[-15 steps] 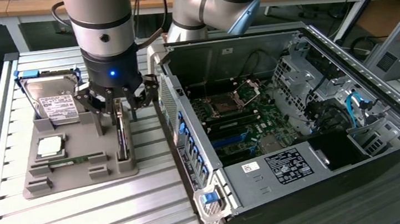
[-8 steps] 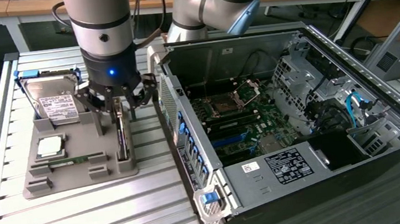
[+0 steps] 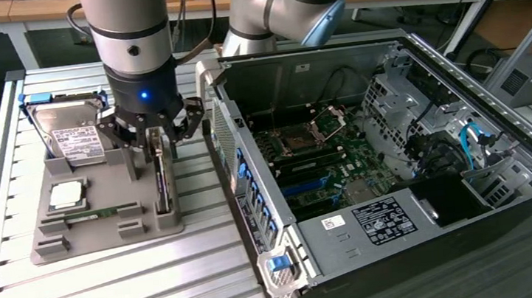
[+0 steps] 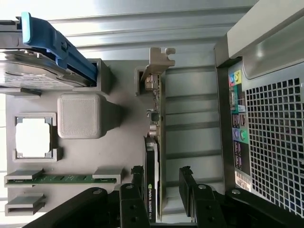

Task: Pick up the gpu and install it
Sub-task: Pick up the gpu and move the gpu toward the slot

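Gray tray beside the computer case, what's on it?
A hard drive, a processor, a memory stick and the gpu standing on edge; the gripper hides part of it.

You see the gpu [image 3: 162,186] standing upright on its long edge in a slot of the grey holder tray [image 3: 92,238]. It is a thin dark card with a black fan housing on one face. Its silver end bracket [image 4: 159,59] sits at one end.
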